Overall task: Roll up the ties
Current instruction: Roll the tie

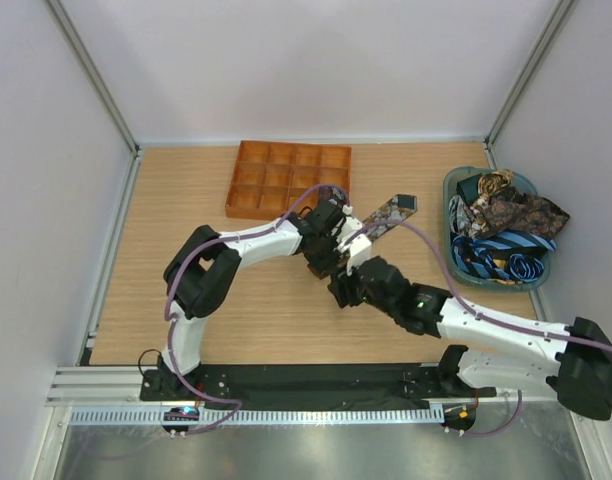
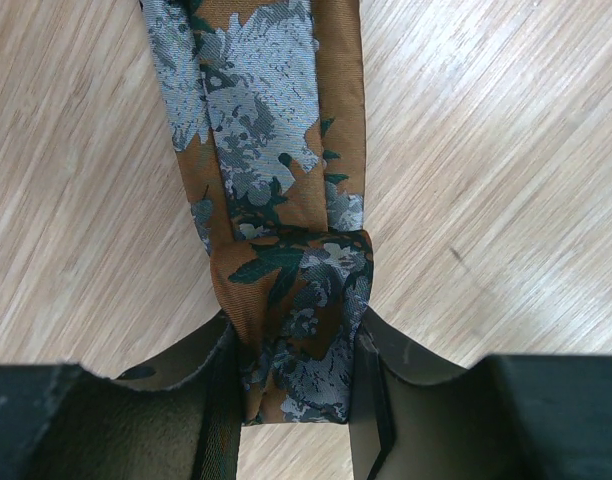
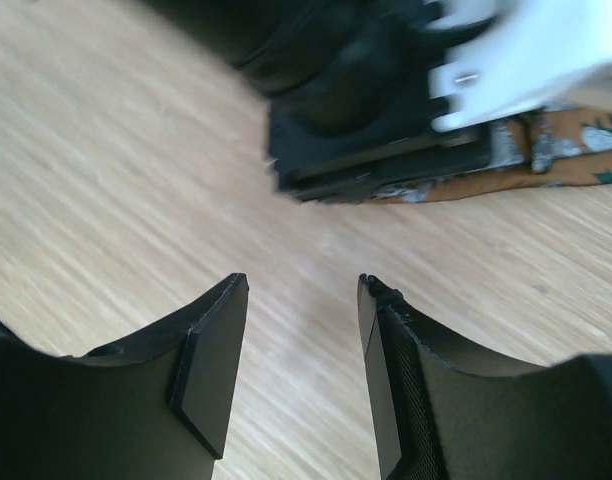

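Two arms bolted at 6 o'clock of a pale wood table [image 1: 186,300], both bent inward and meeting near its centre. Left arm [image 1: 201,275], white and black, reaching from 7 o'clock toward 2 o'clock. Right arm [image 1: 506,340] reaching from 5 o'clock toward 10 o'clock. Orange tray [image 1: 288,180] with a grid of compartments at 12 o'clock, against the far edge, just beyond the left wrist. Teal basket [image 1: 452,195] at 2 o'clock by the right wall, filled with heaped ties [image 1: 506,230]: brown-gold paisley on top, blue with dark stripes toward 6 o'clock of the basket. Between tray and basket, one paisley tie [image 1: 391,213] flat on the wood, running from the centre out toward 1 o'clock, with a dark patch at its far tip. Near end of that tie hidden under the left wrist in the overhead view. Left gripper [image 2: 294,345] clenched on the tie's near end, there doubled over into a short thick fold. Brown, grey-blue and green pattern filling the gap between both fingers [image 2: 211,400], rest of the strip leading away toward 12 o'clock in the wrist view, flat on the wood. Right gripper [image 3: 303,300] released, jaws apart with only bare wood between, raised well over the table at 5 o'clock of the left gripper, apart from it and touching no cloth. In the right wrist view, the left gripper's black fingertips at 1 o'clock, down on the brown strip.
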